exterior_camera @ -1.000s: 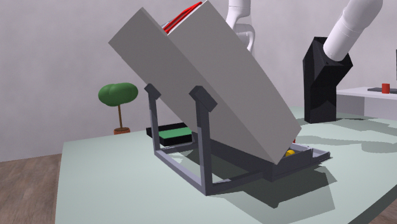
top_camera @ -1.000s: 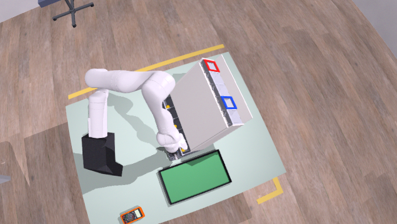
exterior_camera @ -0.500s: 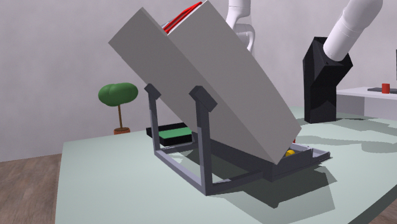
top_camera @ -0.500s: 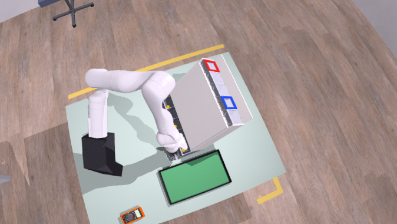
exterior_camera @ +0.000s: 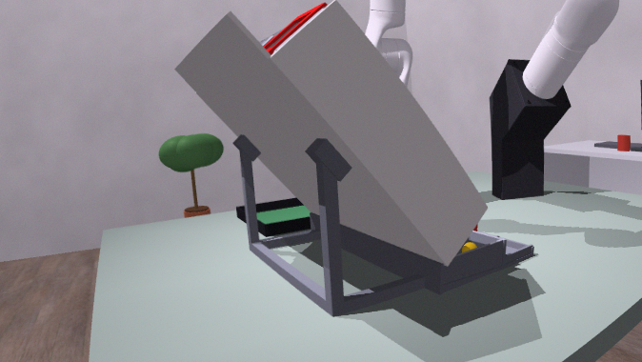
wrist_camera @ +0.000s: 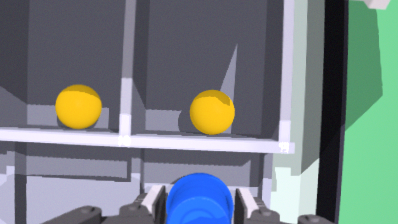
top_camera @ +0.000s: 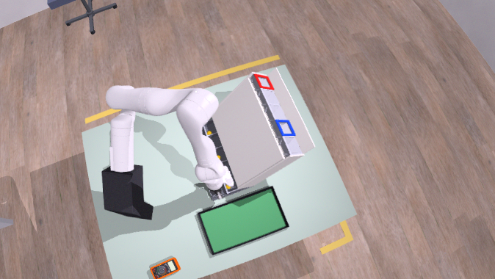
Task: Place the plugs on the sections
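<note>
Blue plug (wrist_camera: 200, 187) between parted fingers, in front of the end section

In the top view, a black pedestal (top_camera: 121, 194) (exterior_camera: 517, 162) stands at left, with an orange multimeter (top_camera: 165, 268) near the table's lower edge. The gripper (top_camera: 219, 194) (wrist_camera: 200, 203) is low at the front of the sections; its fingers are open partway, close along both sides of the blue plug, not clamped. Next comes the tilted grey cover (top_camera: 246, 136) (exterior_camera: 381, 119); right of it, the red band (top_camera: 258, 82) (exterior_camera: 295, 29) is the far one and the blue band (top_camera: 279, 128) the nearer.

In the wrist view, one yellow marble (wrist_camera: 78, 106) rests left of a divider, another (wrist_camera: 212, 112) right of it. The plug sits on the flat front part below the right-hand marble's compartment. Farthest right is the green tray (top_camera: 242, 224) (exterior_camera: 286, 215) (wrist_camera: 370, 170).
</note>
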Robot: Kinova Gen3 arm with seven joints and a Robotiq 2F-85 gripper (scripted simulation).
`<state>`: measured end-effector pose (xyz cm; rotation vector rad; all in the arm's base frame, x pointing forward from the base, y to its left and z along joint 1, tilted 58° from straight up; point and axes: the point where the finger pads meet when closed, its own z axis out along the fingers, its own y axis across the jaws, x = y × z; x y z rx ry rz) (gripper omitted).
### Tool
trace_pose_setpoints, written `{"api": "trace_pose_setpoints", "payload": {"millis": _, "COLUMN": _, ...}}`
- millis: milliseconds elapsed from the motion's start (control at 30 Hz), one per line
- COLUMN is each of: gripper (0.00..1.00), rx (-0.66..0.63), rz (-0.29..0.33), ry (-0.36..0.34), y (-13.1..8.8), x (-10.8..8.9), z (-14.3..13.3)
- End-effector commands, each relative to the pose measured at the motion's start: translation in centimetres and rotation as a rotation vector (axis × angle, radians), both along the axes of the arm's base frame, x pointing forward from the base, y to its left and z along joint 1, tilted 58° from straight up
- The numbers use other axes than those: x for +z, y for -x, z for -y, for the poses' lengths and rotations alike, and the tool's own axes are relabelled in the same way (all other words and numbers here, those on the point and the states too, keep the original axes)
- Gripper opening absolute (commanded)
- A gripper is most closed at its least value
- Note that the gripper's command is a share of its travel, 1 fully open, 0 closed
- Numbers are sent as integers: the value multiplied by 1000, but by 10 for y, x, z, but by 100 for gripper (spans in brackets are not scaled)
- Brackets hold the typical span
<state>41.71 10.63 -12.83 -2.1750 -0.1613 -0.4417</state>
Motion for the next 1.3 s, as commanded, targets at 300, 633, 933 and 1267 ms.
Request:
{"api": "trace_pose_setpoints", "payload": {"millis": 300, "gripper": 65, "rx": -1, "rz": 1, "ry": 1, "y": 0, "x": 0, "z": 1}}
{"api": "trace_pose_setpoints", "payload": {"millis": 633, "gripper": 65, "rx": -1, "rz": 1, "ry": 1, "y": 0, "x": 0, "z": 1}}
{"api": "trace_pose_setpoints", "payload": {"millis": 933, "gripper": 65, "rx": -1, "rz": 1, "ry": 1, "y": 0, "x": 0, "z": 1}}
{"api": "trace_pose_setpoints", "payload": {"millis": 1267, "gripper": 65, "rx": -1, "rz": 1, "ry": 1, "y": 5, "x": 11, "z": 17}}
